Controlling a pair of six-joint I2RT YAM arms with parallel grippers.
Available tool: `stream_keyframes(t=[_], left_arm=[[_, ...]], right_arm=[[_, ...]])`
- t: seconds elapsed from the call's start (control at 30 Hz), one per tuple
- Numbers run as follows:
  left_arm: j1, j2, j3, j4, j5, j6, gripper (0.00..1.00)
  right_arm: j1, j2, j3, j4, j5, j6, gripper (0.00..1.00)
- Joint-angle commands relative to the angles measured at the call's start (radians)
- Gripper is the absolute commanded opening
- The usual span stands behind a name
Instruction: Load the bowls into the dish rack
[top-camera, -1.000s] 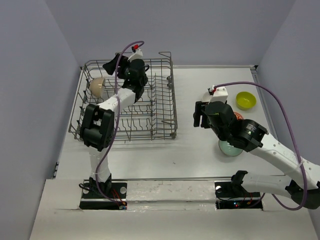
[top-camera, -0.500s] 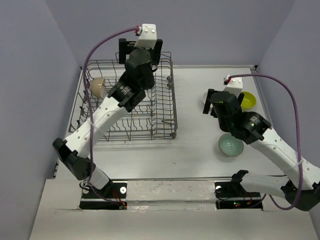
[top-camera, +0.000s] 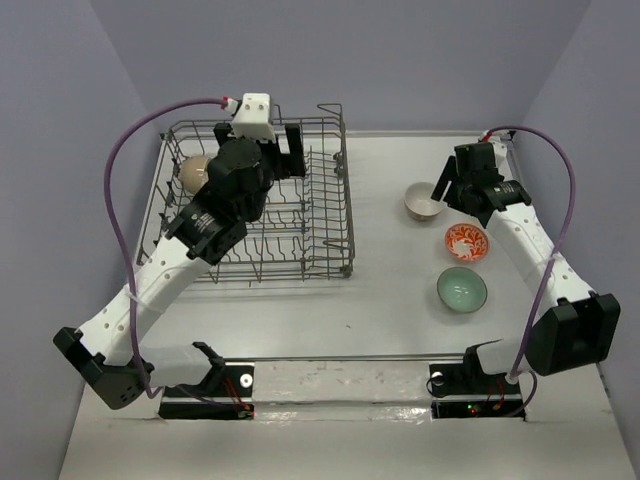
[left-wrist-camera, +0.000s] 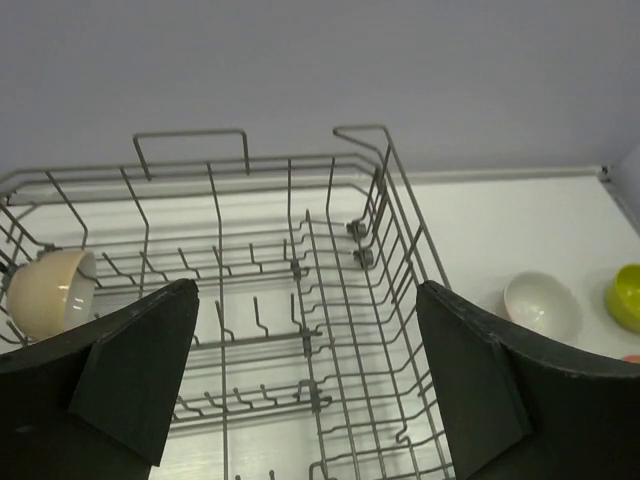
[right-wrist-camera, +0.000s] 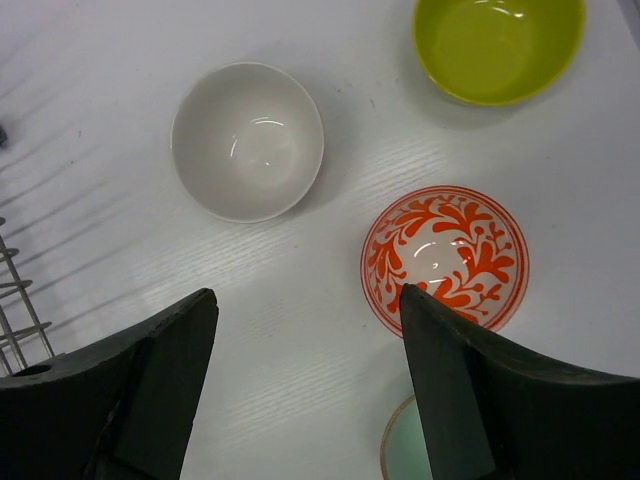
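The dish rack (top-camera: 320, 215) stands at the left; one cream bowl (top-camera: 192, 172) leans on its side in the far left corner, also seen in the left wrist view (left-wrist-camera: 45, 290). My left gripper (top-camera: 292, 150) (left-wrist-camera: 305, 330) hovers open and empty over the rack's tines (left-wrist-camera: 300, 340). On the table to the right sit a white bowl (top-camera: 423, 202) (right-wrist-camera: 247, 140), an orange-patterned bowl (top-camera: 467, 241) (right-wrist-camera: 444, 258), a pale green bowl (top-camera: 461, 289) (right-wrist-camera: 400, 452) and a yellow-green bowl (right-wrist-camera: 498, 45). My right gripper (top-camera: 444, 184) (right-wrist-camera: 305, 330) hangs open above bare table between the white and orange bowls.
In the top view the right arm (top-camera: 520, 235) covers the yellow-green bowl. The rack's right rim (right-wrist-camera: 10, 300) shows at the left edge of the right wrist view. Grey walls close the table at the back and on both sides.
The left arm rose higher over the rack's far part. The right arm moved to the far right, uncovering the orange bowl and hiding the yellow-green one in the top view.
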Motion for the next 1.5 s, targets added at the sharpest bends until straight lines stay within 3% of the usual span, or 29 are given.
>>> stream_keyframes(t=[0.0, 0.27, 0.47, 0.9, 1.4, 1.47], left_arm=[[-0.001, -0.039, -0.116, 0.027, 0.040, -0.066, 0.99], [0.009, -0.144, -0.242, 0.097, 0.066, -0.101, 0.99], [0.013, -0.226, -0.366, 0.181, 0.011, -0.089, 0.99], [0.015, -0.192, -0.373, 0.163, -0.020, -0.136, 0.99], [0.032, -0.171, -0.394, 0.178, -0.013, -0.149, 0.99], [0.033, -0.168, -0.396, 0.178, -0.020, -0.149, 0.99]], right_arm=[[-0.018, 0.055, 0.026, 0.098, -0.112, 0.034, 0.79], [-0.092, 0.224, 0.115, 0.115, -0.109, 0.031, 0.78], [-0.152, 0.320, 0.118, 0.164, -0.161, 0.039, 0.74], [-0.152, 0.489, 0.193, 0.192, -0.197, 0.053, 0.70], [-0.152, 0.531, 0.132, 0.235, -0.197, 0.059, 0.69], [-0.152, 0.535, 0.127, 0.238, -0.200, 0.059, 0.65]])
